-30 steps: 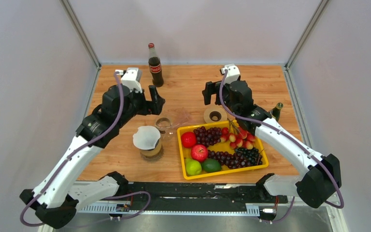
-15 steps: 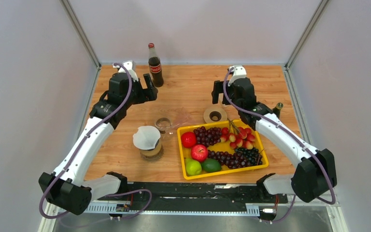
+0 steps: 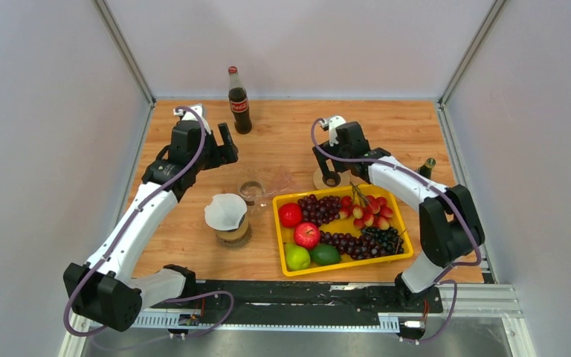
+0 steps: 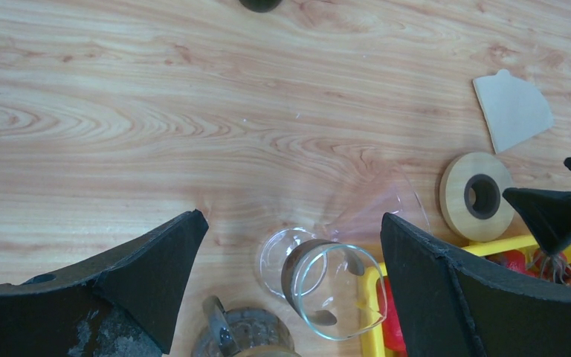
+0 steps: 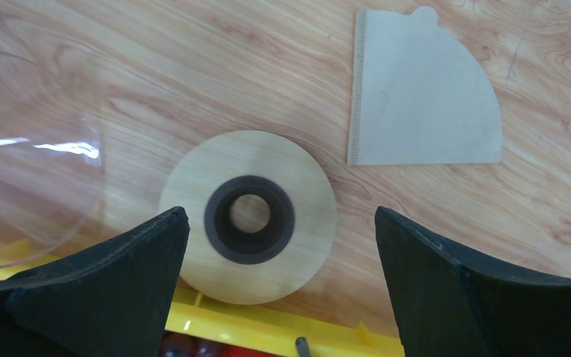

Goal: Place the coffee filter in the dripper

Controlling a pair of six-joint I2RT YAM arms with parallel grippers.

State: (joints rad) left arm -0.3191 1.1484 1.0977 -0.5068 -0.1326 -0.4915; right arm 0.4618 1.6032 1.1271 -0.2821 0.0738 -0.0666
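Observation:
What looks like a white coffee filter (image 3: 224, 210) sits open in the mouth of the glass dripper (image 3: 234, 232), left of the tray. A flat white coffee filter (image 5: 424, 97) (image 4: 513, 110) lies on the table behind a wooden ring (image 5: 249, 216) (image 3: 331, 177); the right arm hides it in the top view. My right gripper (image 5: 280, 212) (image 3: 326, 165) hovers over that ring, open and empty. My left gripper (image 3: 227, 145) (image 4: 290, 219) hangs open and empty behind the dripper, apart from it.
A clear glass piece (image 4: 327, 286) (image 3: 253, 191) stands upright beside a transparent cone (image 4: 372, 201). A yellow tray (image 3: 342, 265) holds fruit. A cola bottle (image 3: 239, 100) stands at the back, a small green bottle (image 3: 426, 169) at the right. Walls enclose three sides.
The left arm has moved down and to the left, away from the middle. The right arm has brought its elbow inward and swung its gripper down over the wooden ring. Both grippers stayed open.

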